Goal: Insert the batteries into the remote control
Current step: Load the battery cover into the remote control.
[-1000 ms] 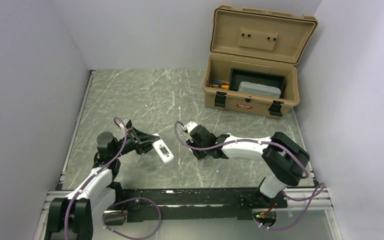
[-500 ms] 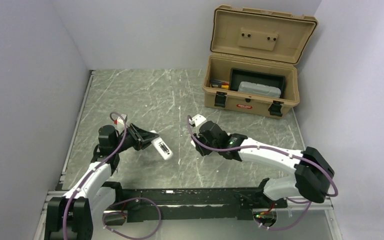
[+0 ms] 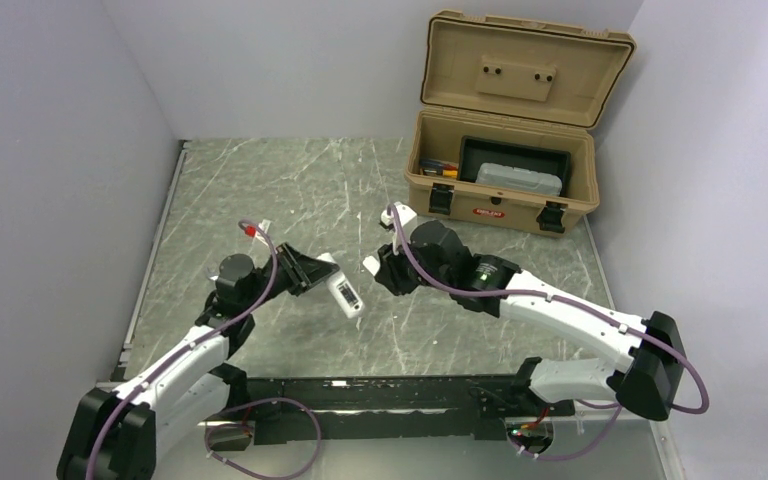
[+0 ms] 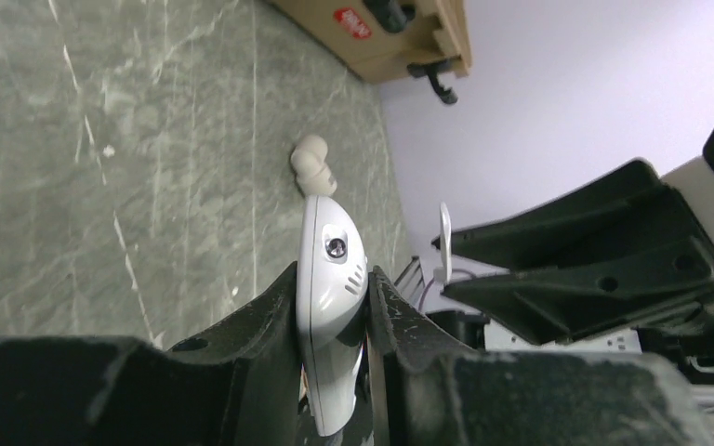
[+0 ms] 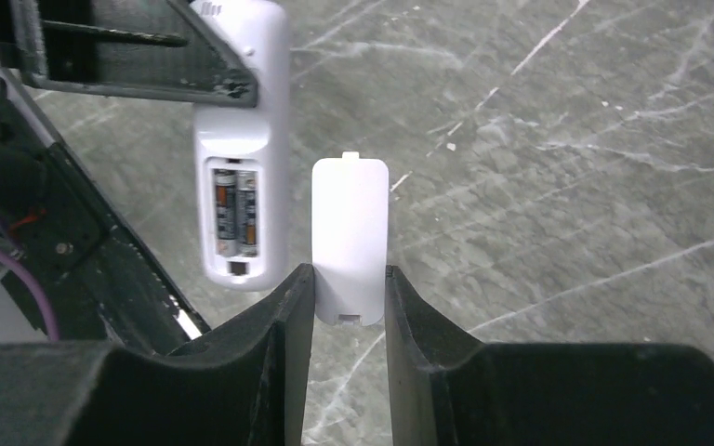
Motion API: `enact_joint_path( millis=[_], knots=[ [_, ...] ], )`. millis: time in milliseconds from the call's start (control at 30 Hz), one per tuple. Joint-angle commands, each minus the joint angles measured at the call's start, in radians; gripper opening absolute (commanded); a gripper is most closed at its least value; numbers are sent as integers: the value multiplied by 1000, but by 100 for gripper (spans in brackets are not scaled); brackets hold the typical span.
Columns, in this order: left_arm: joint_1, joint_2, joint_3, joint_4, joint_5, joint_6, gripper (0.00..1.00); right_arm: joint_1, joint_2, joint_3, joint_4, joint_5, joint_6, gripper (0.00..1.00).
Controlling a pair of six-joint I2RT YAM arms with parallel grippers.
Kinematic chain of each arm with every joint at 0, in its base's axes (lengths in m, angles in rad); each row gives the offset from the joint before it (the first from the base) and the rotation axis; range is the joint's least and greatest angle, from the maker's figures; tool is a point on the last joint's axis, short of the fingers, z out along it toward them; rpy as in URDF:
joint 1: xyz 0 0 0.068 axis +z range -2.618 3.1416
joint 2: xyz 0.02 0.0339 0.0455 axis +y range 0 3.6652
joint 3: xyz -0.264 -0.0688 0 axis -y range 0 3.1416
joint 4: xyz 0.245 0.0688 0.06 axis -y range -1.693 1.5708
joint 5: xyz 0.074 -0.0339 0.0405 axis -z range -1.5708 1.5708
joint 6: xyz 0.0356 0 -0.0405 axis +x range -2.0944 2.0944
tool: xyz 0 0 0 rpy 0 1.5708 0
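Top: left hand [image 3: 326, 274] clamps remote control [image 3: 345, 296] above counter [image 3: 290, 190]; right hand [image 3: 377, 267] just beside it.
Left wrist: remote control pinched edge-on between fingers [image 4: 260, 325].
Right wrist: right hand grips battery cover [image 5: 350, 237]; batteries [image 5: 234, 212] seated side by side in remote control's open bay.

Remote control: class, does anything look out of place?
Its cover is off, held beside it in the right gripper; the remote, clamped in the left gripper, shows both batteries exposed.
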Motion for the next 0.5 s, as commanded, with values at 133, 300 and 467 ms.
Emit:
enact_joint_path(
  millis=[133,300,467],
  knots=[
    [-80,50,-22,282,-255,-141,0,56,1,78,-28,-9,31,26],
    [-125,72,4,278,-314,-150,0,87,27,99,-37,27,28,27],
    [-141,89,11,310,-320,-167,0,97,48,103,-27,33,30,26]
  ],
)
